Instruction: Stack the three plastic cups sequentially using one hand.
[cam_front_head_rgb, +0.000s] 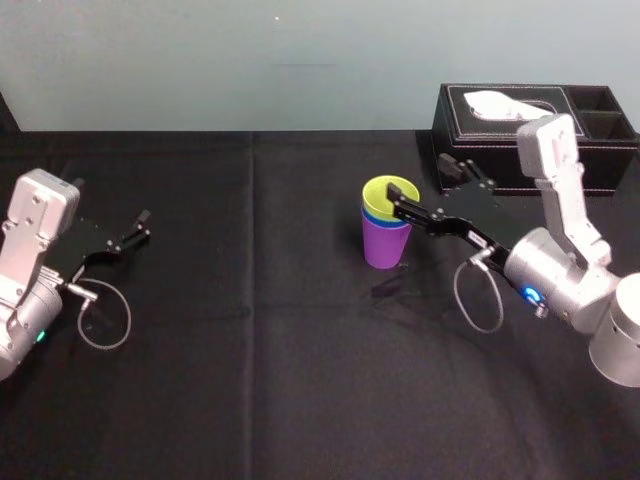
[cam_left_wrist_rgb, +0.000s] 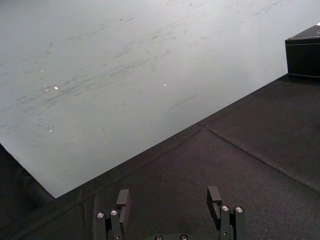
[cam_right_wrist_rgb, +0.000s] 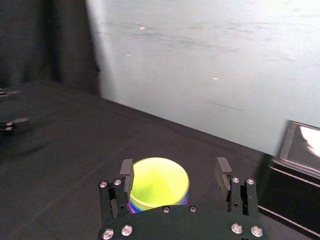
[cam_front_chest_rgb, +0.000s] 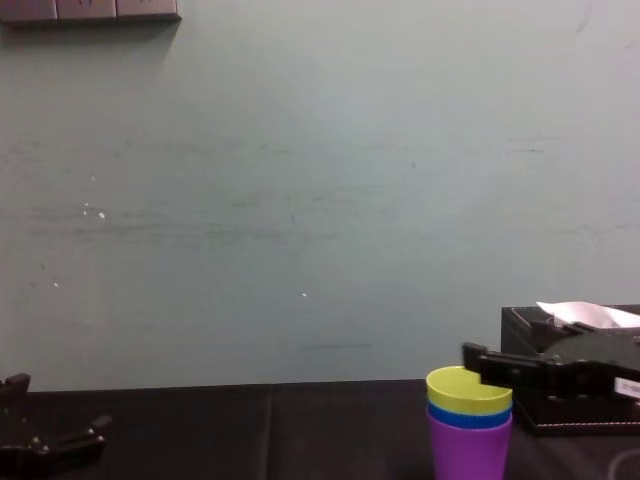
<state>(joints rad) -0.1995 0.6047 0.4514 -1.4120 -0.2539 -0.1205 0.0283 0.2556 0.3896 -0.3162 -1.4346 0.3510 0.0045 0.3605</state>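
Cups: smooth tapered plastic, nested upright on black cloth (cam_front_head_rgb: 250, 380), yellow-green cup (cam_right_wrist_rgb: 157, 182) in blue cup (cam_front_chest_rgb: 468, 418) in purple cup (cam_front_chest_rgb: 470, 452)
My right gripper (cam_right_wrist_rgb: 175, 169): flat black fingers spread, near the top rim, gripping nothing
My left gripper (cam_left_wrist_rgb: 168, 194): parked left, spread, empty

Cups, each one plain colour: yellow-green cup (cam_front_head_rgb: 390, 196), blue cup (cam_front_head_rgb: 385, 221) showing as a narrow band, purple cup (cam_front_head_rgb: 384, 247).

Desk (cam_front_head_rgb: 250, 380): plain black cloth.

Wall (cam_front_chest_rgb: 300, 200): pale grey-green with faint darker streaks.

Tissue box (cam_front_head_rgb: 480, 135), far right corner of the desk: black, with a line of white stitching along its edges. Its tissue (cam_front_head_rgb: 497, 104) is white.

Right gripper (cam_front_head_rgb: 420, 183): black, silver screw heads. Right arm (cam_front_head_rgb: 560, 260): silver-white, with a small blue light (cam_front_head_rgb: 530, 295).

Left gripper (cam_front_head_rgb: 143, 226): black. Left arm (cam_front_head_rgb: 30, 250): silver-white, with a small green light (cam_front_head_rgb: 40, 337).
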